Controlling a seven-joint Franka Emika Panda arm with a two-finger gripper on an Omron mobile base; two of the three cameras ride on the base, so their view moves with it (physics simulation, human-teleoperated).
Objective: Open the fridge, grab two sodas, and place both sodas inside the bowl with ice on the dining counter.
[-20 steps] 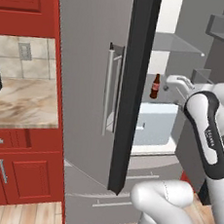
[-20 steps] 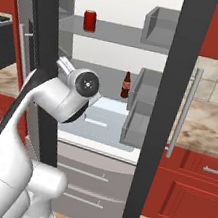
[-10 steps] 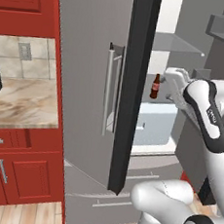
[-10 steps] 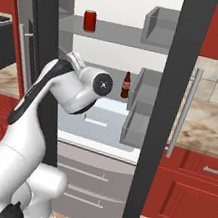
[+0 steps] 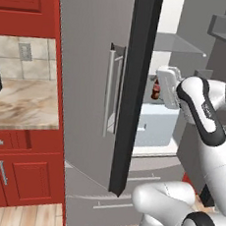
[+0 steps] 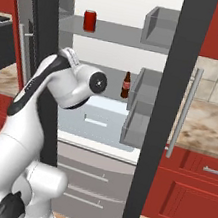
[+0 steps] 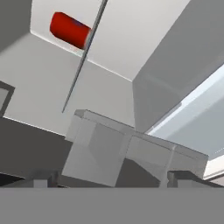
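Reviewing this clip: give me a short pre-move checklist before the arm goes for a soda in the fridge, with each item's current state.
1. Fridge doors open: ok.
2. A soda can in sight on the upper shelf: ok.
3. Second soda located: cannot tell.
4. Gripper open and empty: ok.
5. Gripper lined up with the can: not ok; in the hand view the can sits far off in a corner.
6. Brown bottle clear of the arm's path: cannot tell.

The white jointed robot arm point(image 6: 38, 119) rises, bends at its dark elbow and reaches forward. Its two-finger pincer point(image 7: 109, 177) stands fully spread, holding nothing.
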